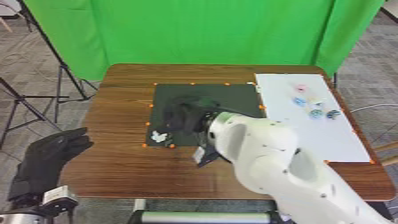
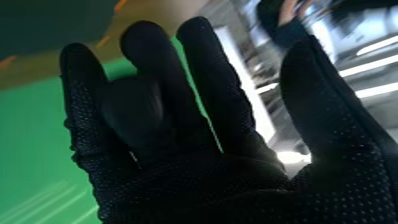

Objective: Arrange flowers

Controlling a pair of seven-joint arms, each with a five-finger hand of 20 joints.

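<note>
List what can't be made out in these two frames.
- Black mat beneath the right hand, head view: hidden by that hand and forearm.
- Petal detail of the coloured flowers on the white sheet, head view: too small.
- Rest of the left arm, head view: cut off by the bottom edge.
- Background behind the fingers, right wrist view: blocked by the glove.

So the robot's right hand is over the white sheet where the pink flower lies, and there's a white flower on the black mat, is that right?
Not quite: the head view shows the right hand over the black mat. The pink flower does lie on the white sheet, and the white flower is on the black mat.
</note>
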